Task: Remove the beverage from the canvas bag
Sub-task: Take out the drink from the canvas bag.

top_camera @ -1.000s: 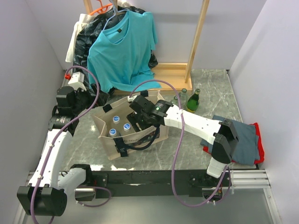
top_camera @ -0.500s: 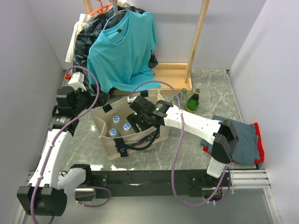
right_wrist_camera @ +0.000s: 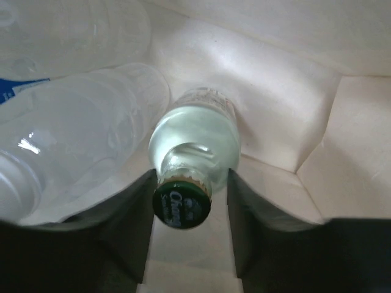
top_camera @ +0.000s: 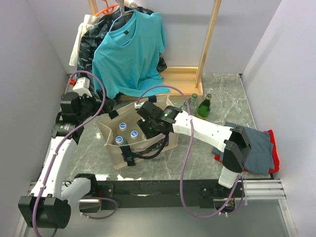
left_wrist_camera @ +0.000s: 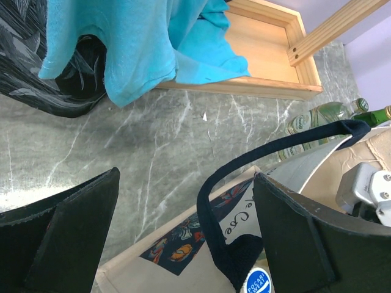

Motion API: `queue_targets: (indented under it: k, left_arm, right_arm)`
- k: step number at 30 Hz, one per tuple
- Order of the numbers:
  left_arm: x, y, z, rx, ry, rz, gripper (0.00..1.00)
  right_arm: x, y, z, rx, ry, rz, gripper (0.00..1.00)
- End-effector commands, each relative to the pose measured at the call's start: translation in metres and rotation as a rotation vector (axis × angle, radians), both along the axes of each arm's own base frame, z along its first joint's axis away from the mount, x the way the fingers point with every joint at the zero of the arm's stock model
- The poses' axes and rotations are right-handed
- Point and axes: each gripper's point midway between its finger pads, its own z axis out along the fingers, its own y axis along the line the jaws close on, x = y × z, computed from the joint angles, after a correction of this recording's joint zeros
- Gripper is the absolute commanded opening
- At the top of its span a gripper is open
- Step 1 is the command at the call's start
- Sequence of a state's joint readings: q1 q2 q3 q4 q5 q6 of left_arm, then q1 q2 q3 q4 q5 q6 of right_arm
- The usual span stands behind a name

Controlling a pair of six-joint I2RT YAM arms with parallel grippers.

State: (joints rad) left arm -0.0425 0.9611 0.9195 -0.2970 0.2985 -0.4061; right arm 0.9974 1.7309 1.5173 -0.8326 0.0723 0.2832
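Observation:
The beige canvas bag [top_camera: 144,149] stands open mid-table, and its printed side also shows in the left wrist view [left_wrist_camera: 183,244]. My right gripper [top_camera: 149,129] reaches down inside it. Its open jaws [right_wrist_camera: 189,207] straddle the neck of a clear glass bottle with a green cap [right_wrist_camera: 195,140]; the cap lies against the left finger and a gap shows at the right one. Clear plastic bottles [right_wrist_camera: 79,122] with blue caps [top_camera: 133,134] stand beside it. My left gripper [top_camera: 95,107] is open at the bag's far left corner, its fingers either side of a black strap handle [left_wrist_camera: 211,201].
One green and two clear glass bottles [top_camera: 204,106] stand on the table behind the bag's right end. A wooden rack with a teal T-shirt [top_camera: 129,49] and a black plastic bag [top_camera: 96,34] stands at the back. Folded clothes [top_camera: 256,148] lie at the right edge.
My right gripper has shifted very slightly inside the bag. The left arm and the bag have not visibly moved.

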Motion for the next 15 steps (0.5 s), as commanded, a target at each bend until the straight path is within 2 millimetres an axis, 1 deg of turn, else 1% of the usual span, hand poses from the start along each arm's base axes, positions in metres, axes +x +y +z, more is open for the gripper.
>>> queue_targets:
  k: [1,2,3,4,5,6,8,10,15]
  left_arm:
    - [0.002,-0.0007,0.01,0.004,-0.041,-0.011,0.96]
    - [0.0026,-0.0007,0.0098,0.004,-0.043,-0.011,0.96]
    - [0.0025,-0.002,0.0083,0.0,-0.038,-0.018,0.96]
    - [0.0026,-0.0026,0.0086,-0.002,-0.037,-0.02,0.96]
    - [0.0027,-0.0028,0.0108,-0.003,-0.042,-0.022,0.96]
    - [0.0029,-0.0025,0.0104,-0.001,-0.042,-0.021,0.96]
    - [0.0025,-0.0022,0.0101,0.001,-0.041,-0.02,0.96]
    - [0.0026,-0.0019,0.0096,0.003,-0.039,-0.019,0.96]
    - [0.0012,-0.0021,0.0103,-0.002,-0.041,-0.017,0.96]
  right_arm:
    - [-0.0019,0.0018,-0.0027,0.002,0.021,0.011,0.45]
    - [-0.0027,0.0011,-0.0042,-0.003,0.026,0.011,0.42]
    - [-0.0034,0.001,-0.0046,-0.006,0.029,0.019,0.37]
    - [-0.0033,0.0002,-0.0054,-0.011,0.029,0.018,0.37]
    - [-0.0036,-0.0001,-0.005,-0.01,0.03,0.015,0.35]
    - [-0.0049,-0.0002,-0.0062,-0.01,0.035,0.021,0.25]
    - [-0.0045,-0.001,-0.0051,-0.008,0.034,0.016,0.24]
    - [-0.0058,-0.0007,-0.0043,-0.004,0.034,0.022,0.18]
    - [-0.0047,-0.002,-0.0033,-0.007,0.027,0.018,0.17]
